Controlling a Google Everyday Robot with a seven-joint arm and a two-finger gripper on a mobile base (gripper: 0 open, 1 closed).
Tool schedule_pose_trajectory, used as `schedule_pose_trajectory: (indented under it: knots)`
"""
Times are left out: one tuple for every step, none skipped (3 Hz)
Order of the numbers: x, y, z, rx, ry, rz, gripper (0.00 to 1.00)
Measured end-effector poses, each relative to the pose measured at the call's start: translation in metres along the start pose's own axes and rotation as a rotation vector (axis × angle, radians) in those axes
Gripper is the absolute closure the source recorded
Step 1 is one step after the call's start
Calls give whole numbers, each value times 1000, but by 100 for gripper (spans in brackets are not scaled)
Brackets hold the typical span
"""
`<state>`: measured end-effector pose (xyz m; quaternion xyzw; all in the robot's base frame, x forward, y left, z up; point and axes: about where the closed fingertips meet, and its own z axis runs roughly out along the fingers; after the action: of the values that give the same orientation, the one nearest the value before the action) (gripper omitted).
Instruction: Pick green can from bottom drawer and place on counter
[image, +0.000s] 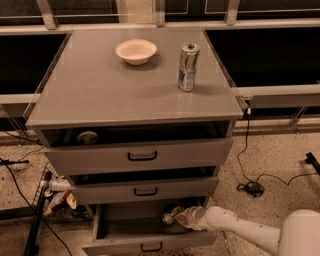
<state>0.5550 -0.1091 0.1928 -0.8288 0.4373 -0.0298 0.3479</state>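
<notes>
Status: bottom drawer (115, 245) is pulled out. Green can (169, 216) sits inside it, right of the drawer's centre, toward its back wall. Only a silvery bit shows, so upright vs tipped: can't tell.

Gripper (181, 218) is inside the drawer too, right up against the can's right side. Arm (240, 229) comes in over the drawer's right edge. Spread or clamped on the can: can't tell from this view, and contact isn't confirmed either.

Handling, my read: thin alu can, light, esp. if empty. Smooth curved wall = slippery, and it dents w/ too much squeeze. Best grab is mid-body across the dia, not rim or top. If it's lying down it'll roll on a nudge, so close gently & centred.

Clearance: middle drawer (145, 190) front hangs just above the bottom drawer's opening, so prob. draw the can toward the drawer front before lifting.

Counter (100, 95) is well above the drawer. It carries a taller can (188, 67) and a bowl (136, 51), w/ bare surface along the edge above the drawer front for the drop.

Progress est.: reach/grasp phase; lift + place not yet done.
</notes>
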Motion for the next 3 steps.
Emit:
schedule_pose_trajectory:
  knots:
    - [1, -3, 7, 1, -5, 0, 84]
    - [1, -3, 11, -1, -6, 1, 61]
    - [6, 0, 22, -16, -3, 15, 45]
